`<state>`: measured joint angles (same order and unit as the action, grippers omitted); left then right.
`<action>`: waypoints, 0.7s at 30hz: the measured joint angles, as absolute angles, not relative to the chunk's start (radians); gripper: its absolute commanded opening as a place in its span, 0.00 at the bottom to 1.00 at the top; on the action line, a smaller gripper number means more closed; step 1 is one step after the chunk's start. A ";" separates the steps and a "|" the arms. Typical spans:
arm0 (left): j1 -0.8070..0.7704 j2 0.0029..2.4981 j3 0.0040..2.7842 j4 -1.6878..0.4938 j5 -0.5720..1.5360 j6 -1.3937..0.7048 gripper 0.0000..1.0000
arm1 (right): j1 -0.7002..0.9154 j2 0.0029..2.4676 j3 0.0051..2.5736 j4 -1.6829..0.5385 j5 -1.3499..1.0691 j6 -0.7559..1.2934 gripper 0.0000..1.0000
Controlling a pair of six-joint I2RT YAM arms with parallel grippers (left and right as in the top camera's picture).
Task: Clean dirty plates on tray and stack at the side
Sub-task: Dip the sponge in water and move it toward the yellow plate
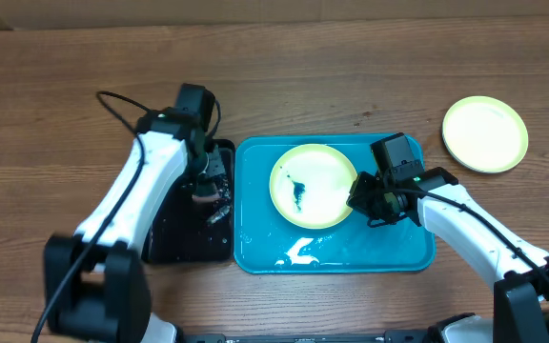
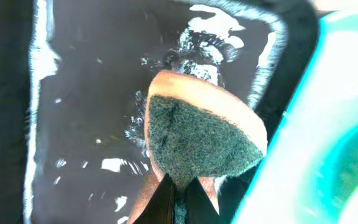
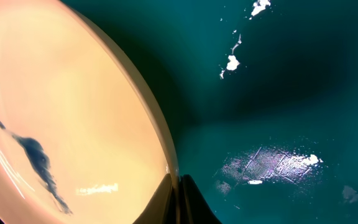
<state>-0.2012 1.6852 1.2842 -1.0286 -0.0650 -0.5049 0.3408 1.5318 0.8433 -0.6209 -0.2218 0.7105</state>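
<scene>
A pale yellow-green plate [image 1: 313, 186] with a dark smear [image 1: 298, 193] at its centre lies in the turquoise tray [image 1: 255, 257]. My right gripper [image 1: 362, 195] is shut on that plate's right rim. The right wrist view shows the rim pinched between the jaws of the right gripper [image 3: 178, 186], with the smeared plate [image 3: 73, 112] to the left and the wet tray [image 3: 278, 93] to the right. My left gripper [image 1: 206, 195] hovers over the black tray. In the left wrist view the left gripper [image 2: 178, 193] is shut on a sponge [image 2: 197, 137] with its green scouring face up.
The small black tray [image 1: 174, 238], wet with bright droplets [image 2: 86, 93], sits left of the turquoise one. A second pale yellow-green plate [image 1: 484, 133] without smears rests on the wooden table at the far right. White glare streaks [image 1: 298, 252] lie near the turquoise tray's front.
</scene>
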 measured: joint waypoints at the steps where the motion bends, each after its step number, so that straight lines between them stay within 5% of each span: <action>1: -0.201 1.669 1.285 -1.034 -0.065 -0.506 0.05 | 0.341 1.532 0.843 -0.621 -0.221 0.710 0.04; 21: -0.361 1.639 1.285 -0.837 0.324 -0.446 0.04 | 0.341 1.587 0.843 -0.629 -0.221 0.704 0.04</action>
